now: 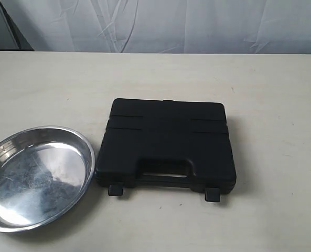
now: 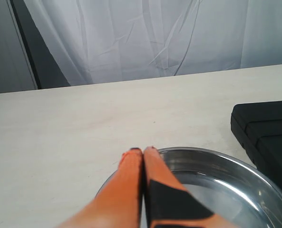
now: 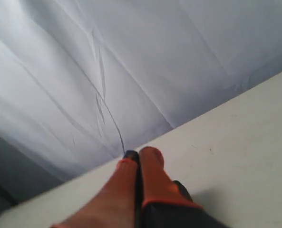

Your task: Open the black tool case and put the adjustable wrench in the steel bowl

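Observation:
The black tool case (image 1: 168,147) lies shut on the table, handle and two flipped-out latches toward the near edge. Its corner (image 2: 267,137) also shows in the left wrist view. The adjustable wrench is hidden. The steel bowl (image 1: 34,176) stands empty just left of the case, nearly touching it. My left gripper (image 2: 143,151) is shut with nothing in it, hovering short of the bowl. My right gripper (image 3: 138,154) is shut and empty, raised over bare table and pointing at the backdrop. Neither gripper shows in the exterior view.
A white wrinkled curtain (image 1: 160,23) hangs behind the table's far edge. A dark gap (image 2: 36,52) stands at the back left. The pale tabletop (image 1: 276,84) spreads bare around case and bowl.

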Robot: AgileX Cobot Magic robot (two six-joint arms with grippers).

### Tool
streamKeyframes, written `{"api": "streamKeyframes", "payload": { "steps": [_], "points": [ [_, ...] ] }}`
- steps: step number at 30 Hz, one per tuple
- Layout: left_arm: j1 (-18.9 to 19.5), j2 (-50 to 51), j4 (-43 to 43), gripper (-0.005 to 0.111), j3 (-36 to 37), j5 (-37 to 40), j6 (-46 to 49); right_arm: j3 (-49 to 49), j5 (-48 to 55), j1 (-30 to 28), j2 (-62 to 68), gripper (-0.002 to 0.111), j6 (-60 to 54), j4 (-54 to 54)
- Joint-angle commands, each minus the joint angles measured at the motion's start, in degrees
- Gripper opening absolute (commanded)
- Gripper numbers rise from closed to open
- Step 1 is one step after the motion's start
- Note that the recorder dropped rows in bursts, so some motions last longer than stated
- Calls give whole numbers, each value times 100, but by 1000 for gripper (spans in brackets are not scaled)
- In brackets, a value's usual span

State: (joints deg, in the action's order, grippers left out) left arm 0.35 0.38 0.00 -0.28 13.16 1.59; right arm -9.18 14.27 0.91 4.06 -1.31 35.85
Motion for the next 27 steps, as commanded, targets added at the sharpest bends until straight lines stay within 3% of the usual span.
{"api": "streamKeyframes", "payload": {
  "steps": [1, 5, 8, 13, 18, 24, 27],
  "points": [
    [-176, -38, 0, 0, 28, -35, 8, -1506, 1442, -25, 1372, -1, -195, -1720],
    [-235, -38, 0, 0, 28, -35, 8, -3494, 3024, -25, 3472, -1, -749, -3156],
    [-235, -38, 0, 0, 28, -35, 8, -4880, 3830, 218, 4775, -1, -1467, -2852],
    [-235, -38, 0, 0, 28, -35, 8, -6275, 4538, 1057, 6731, -1, -3399, -1871],
    [-386, -38, 0, 0, 28, -35, 8, -6802, 4711, 2030, 8322, 1, -4030, -1773],
    [-460, -38, 0, 0, 28, -35, 8, -6899, 4940, 2895, 9546, 41, -4487, -1852],
    [-460, -38, 0, 0, 28, -35, 8, -6899, 5037, 3342, 9851, 42, -4676, -1890]
  ]
}}
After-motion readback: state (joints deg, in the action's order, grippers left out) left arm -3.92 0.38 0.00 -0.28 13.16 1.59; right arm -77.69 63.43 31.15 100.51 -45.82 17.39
